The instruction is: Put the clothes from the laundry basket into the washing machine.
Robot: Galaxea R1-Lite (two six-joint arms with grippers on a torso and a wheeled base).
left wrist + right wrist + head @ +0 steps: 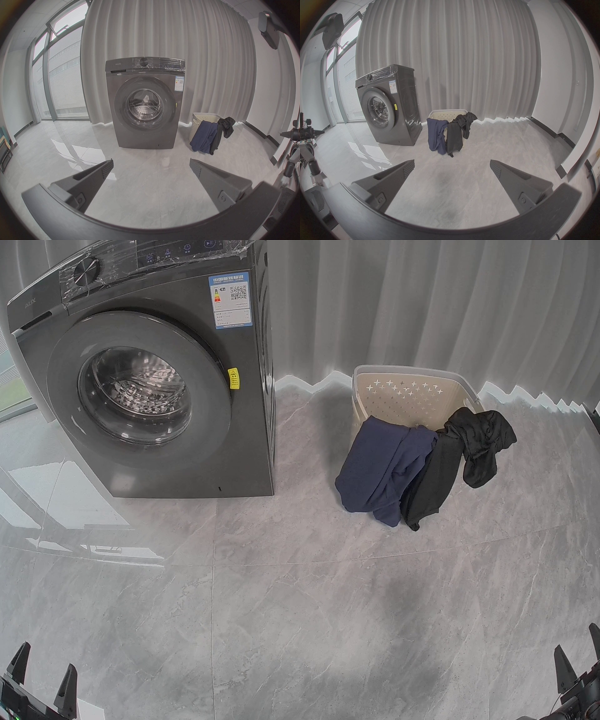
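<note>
A dark grey washing machine (150, 384) stands at the back left, its round door closed over the drum. To its right a beige laundry basket (409, 393) sits against the curtain. A navy garment (381, 468) and a black garment (459, 455) hang over its front rim down to the floor. My left gripper (42, 674) is open at the near left, far from both. My right gripper (581, 652) is open at the near right. From the left wrist the machine (145, 103) and basket (203, 120) lie straight ahead; the right wrist faces the basket (448, 115) and the hanging clothes (447, 136).
Grey tiled floor (325, 615) spreads wide between me and the machine and basket. A pleated curtain (437, 309) runs along the back wall. Windows (62, 72) stand left of the machine, and a dark skirting edge (553, 131) lines the right wall.
</note>
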